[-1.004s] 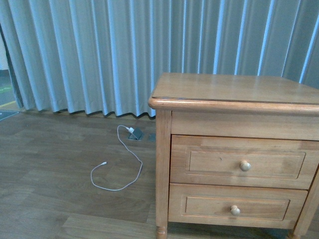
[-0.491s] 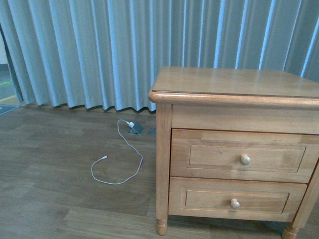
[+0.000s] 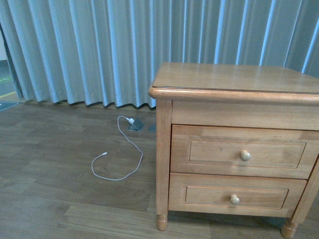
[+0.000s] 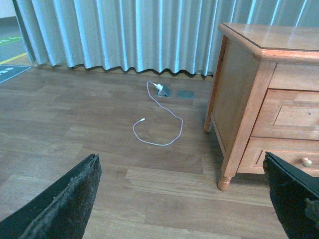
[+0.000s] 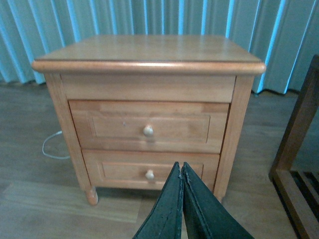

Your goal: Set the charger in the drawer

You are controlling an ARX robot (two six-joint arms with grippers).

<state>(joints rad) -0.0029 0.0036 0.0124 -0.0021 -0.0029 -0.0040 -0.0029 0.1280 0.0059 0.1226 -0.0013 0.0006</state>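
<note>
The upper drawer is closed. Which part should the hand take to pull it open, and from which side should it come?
Grip the round pale knob at the middle of the upper drawer. Come straight from the front, with a finger on each side of it. The drawer's face is closed and nearly flat, so the knob is probably the only part that sticks out.

a wooden nightstand (image 5: 149,74) is seen filling the centre of the frame, with both drawers closed. the taller upper drawer (image 5: 149,125) is fitted with a round pale knob (image 5: 148,131); the shorter drawer (image 5: 149,172) lies below it. the right gripper (image 5: 182,172) is shown at lower centre, fingers pressed together. a thin white cable (image 5: 50,149) is glimpsed at left, blue curtains (image 5: 124,17) behind.
</note>
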